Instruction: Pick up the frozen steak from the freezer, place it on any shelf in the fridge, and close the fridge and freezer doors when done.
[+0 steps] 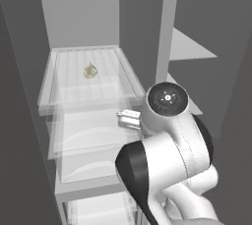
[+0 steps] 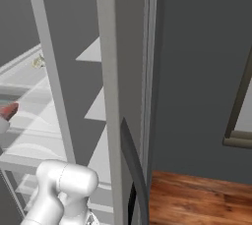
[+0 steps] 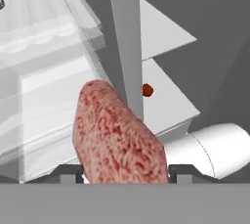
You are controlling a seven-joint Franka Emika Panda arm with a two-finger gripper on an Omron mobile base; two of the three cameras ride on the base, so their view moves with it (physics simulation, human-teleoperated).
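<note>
steak (image 3: 119, 135) clamped between the fingers (image 3: 68, 173), long axis running out from the hand | gripper (image 3: 124, 174) in front of the fridge drawers (image 1: 88, 135) | divider (image 3: 124, 42) stands just past the steak | freezer shelves (image 3: 166, 98) lie beyond it to the right, so my guess: carry left, then in | small red item (image 3: 147, 90) on a shelf

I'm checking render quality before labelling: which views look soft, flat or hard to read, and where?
Hand view: the steak fills the foreground, its marbling slightly soft, held between the gripper tips. Left base view: flat, even light with no hard shadows; the clear shelves overlap hazily, and the small item on the top one is too blurred to name. Right base view: the steak is cut off at the left edge.
</note>
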